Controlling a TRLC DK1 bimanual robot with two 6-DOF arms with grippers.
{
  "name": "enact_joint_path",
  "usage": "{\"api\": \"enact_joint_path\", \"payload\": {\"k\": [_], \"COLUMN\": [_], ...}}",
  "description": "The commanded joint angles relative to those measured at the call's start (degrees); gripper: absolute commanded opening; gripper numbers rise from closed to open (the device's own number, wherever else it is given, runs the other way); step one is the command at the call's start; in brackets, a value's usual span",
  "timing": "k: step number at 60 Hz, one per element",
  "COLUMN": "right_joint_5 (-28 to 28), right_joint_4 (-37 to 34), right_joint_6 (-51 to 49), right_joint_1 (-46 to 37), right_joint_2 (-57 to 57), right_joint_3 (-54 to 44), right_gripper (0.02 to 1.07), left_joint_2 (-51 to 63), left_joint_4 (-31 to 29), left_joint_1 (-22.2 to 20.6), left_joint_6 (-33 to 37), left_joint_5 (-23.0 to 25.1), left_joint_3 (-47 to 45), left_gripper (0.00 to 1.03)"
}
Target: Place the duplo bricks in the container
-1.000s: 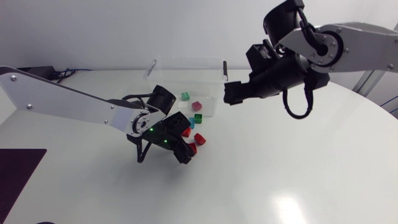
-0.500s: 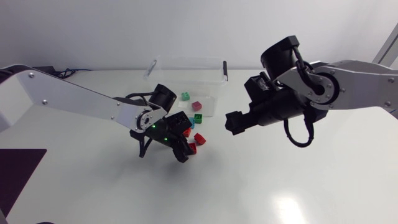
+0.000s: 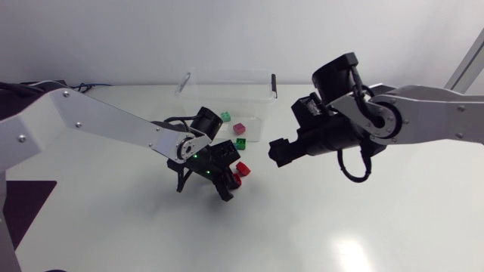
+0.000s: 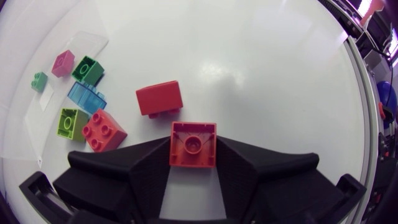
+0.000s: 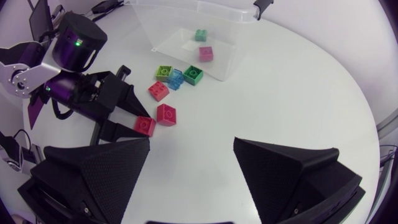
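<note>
My left gripper (image 4: pixel 193 151) is shut on a red duplo brick (image 4: pixel 193 138) down at the table; the head view shows this grip (image 3: pixel 229 183) just in front of the container. A second red brick (image 4: pixel 160 98) lies just ahead of it. A coral (image 4: pixel 104 130), a lime (image 4: pixel 72 121), a light blue (image 4: pixel 87 96) and a green brick (image 4: pixel 87 68) lie in a cluster beside it. The clear plastic container (image 3: pixel 227 85) holds a small green brick (image 5: pixel 201 35) and a pink brick (image 5: pixel 206 53). My right gripper (image 3: pixel 274 151) hangs open and empty above the table, right of the cluster.
The white table (image 3: pixel 340 219) stretches bare to the front and right of the bricks. A dark mat (image 3: pixel 19 208) lies at the front left edge. My two grippers are a short span apart over the loose bricks.
My left gripper has closed on the red brick after shifting slightly right. My right arm has come down and left, closer to the loose bricks, still open.
</note>
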Motion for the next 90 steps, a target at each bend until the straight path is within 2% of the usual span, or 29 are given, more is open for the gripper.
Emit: {"api": "enact_joint_path", "payload": {"k": [1,15,28,41,46,57,64,71,75,83,90], "right_joint_5": [-0.4,0.5,1.6,6.0,8.0,10.9,12.0,13.3,13.9,14.1,14.3], "right_joint_4": [3.1,8.9,10.3,9.8,8.9,7.5,6.6,5.6,3.1,0.8,-0.3], "right_joint_6": [-1.0,-1.3,-1.9,-1.8,-1.8,-1.7,-1.8,-1.9,-1.9,-1.8,-1.9], "right_joint_1": [0.8,2.4,4.1,7.3,8.7,9.8,10.3,10.8,11.1,12.1,12.3], "right_joint_2": [4.3,11.6,18.1,23.4,25.4,29.7,31.8,33.2,34.1,34.8,35.2], "right_joint_3": [-2.5,-1.5,1.8,7.5,9.8,14.2,16.7,19.2,21.1,22.5,23.4], "right_gripper": [1.0,1.0,1.0,0.99,0.99,0.99,0.96,0.88,0.88,0.8,0.8], "left_joint_2": [1.7,-3.9,-16.8,-23.5,-23.2,-19.4,-16.7,-14.6,-12.6,-8.7,-6.1], "left_joint_4": [-1.1,-2.5,-5.0,-5.3,-4.6,3.8,6.8,9.1,11.6,12.8,12.8], "left_joint_1": [-0.2,3.7,8.0,13.2,15.0,16.9,17.8,18.4,18.6,19.4,19.8], "left_joint_6": [1.3,0.3,-0.5,-5.6,-7.6,-14.4,-17.2,-20.2,-22.4,-23.7,-24.4], "left_joint_5": [0.3,2.6,5.0,7.2,7.8,7.8,7.8,6.9,4.5,2.3,1.6], "left_joint_3": [0.4,-2.4,-6.0,-0.8,2.1,5.3,8.1,10.9,13.1,16.8,19.5], "left_gripper": [0.2,0.19,0.19,0.19,0.19,0.19,0.19,0.19,0.19,0.19,0.19]}}
